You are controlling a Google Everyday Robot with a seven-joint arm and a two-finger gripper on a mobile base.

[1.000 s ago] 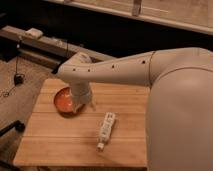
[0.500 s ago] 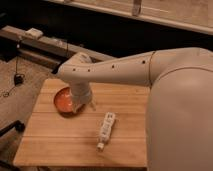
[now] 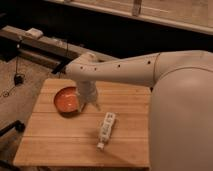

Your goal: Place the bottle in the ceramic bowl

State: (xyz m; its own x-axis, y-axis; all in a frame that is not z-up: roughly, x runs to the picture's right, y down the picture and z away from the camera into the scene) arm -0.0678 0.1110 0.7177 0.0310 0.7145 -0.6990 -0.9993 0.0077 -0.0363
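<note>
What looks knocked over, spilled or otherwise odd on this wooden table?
Only the bottle: it lies flat on its side on the table, apart from the bowl, narrow cap end toward the near edge. No spill shows. The bowl sits upright and empty, with the gripper hanging just beside it on the bottle's side.

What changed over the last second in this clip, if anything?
The gripper seems to have edged slightly away from the ceramic bowl toward the bottle; it hangs low over the wooden table between them. Nothing was taken hold of or let go. The bottle lies flat on the table and the bowl sits empty, both where they were.
</note>
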